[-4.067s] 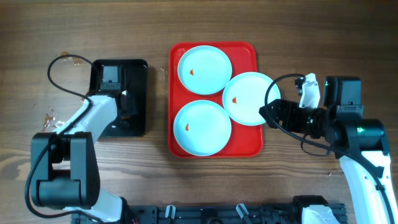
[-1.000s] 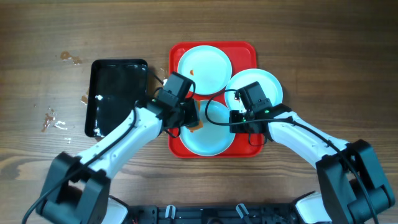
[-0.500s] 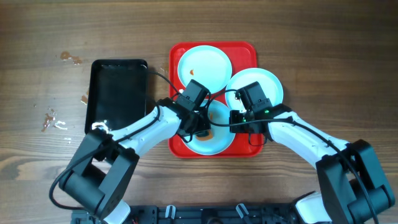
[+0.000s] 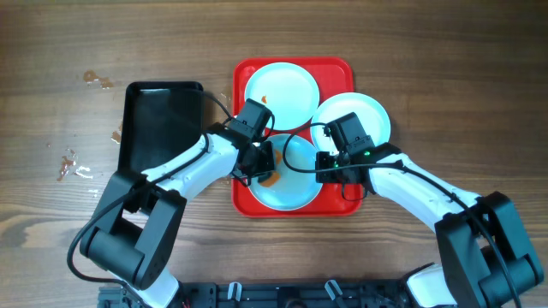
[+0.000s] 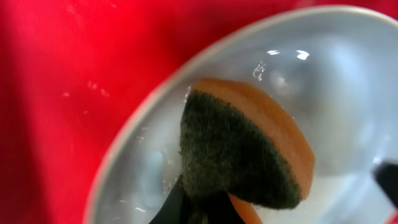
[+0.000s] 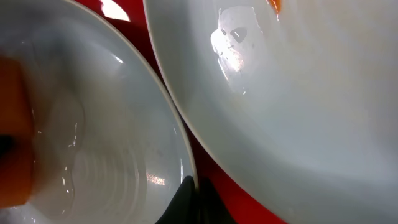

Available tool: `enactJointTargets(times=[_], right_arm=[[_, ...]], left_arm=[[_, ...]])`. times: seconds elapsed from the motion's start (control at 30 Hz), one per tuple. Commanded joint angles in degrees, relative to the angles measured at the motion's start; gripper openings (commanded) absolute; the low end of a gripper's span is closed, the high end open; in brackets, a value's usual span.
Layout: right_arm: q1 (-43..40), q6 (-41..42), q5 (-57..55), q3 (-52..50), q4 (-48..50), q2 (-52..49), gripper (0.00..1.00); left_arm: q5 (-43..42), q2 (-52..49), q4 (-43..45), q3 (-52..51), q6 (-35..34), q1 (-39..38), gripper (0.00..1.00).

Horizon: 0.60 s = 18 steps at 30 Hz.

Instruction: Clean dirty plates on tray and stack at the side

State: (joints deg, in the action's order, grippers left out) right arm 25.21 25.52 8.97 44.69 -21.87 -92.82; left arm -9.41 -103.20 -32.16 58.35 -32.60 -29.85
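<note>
The red tray [image 4: 245,198] holds three pale blue plates. My left gripper [image 4: 266,168] is shut on an orange sponge [image 5: 283,140] with a dark green scouring face, pressed onto the left part of the front plate [image 4: 298,186], which looks wet. My right gripper [image 6: 196,200] is shut on that plate's right rim [image 6: 186,163]. The back plate [image 4: 287,92] carries a small orange smear [image 4: 265,98]. Part of the right plate [image 4: 366,116] lies under my right arm; the right wrist view shows an orange smear [image 6: 277,4] on it.
A glossy black tray [image 4: 161,128] lies left of the red tray, with my left arm reaching over its right edge. Small wet spots [image 4: 94,79] mark the wood at the far left. Bare table lies right of the tray.
My left gripper has slid the sponge from the middle of the front plate back toward its left side. The right gripper has come down and closed on the rim.
</note>
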Motion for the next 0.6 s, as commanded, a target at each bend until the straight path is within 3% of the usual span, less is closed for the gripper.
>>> enactJointTargets(times=[0.0, 0.23, 0.57], right_arm=[[0.0, 0.6, -1.1, -0.2, -0.8, -0.6, 0.04], [0.0, 1.6, -1.3, -0.2, -1.6, -0.6, 0.04], [0.0, 2.1, -1.9, -0.2, -2.8, -0.6, 0.04]], left_arm=[[17.2, -2.8, -4.4, 0.1, 2.6, 0.9, 0.04], [25.2, -2.4, -14.7, 9.3, 2.5, 0.0, 0.04], [23.5, 3.3, -19.4, 13.6, 1.9, 0.1, 0.04]])
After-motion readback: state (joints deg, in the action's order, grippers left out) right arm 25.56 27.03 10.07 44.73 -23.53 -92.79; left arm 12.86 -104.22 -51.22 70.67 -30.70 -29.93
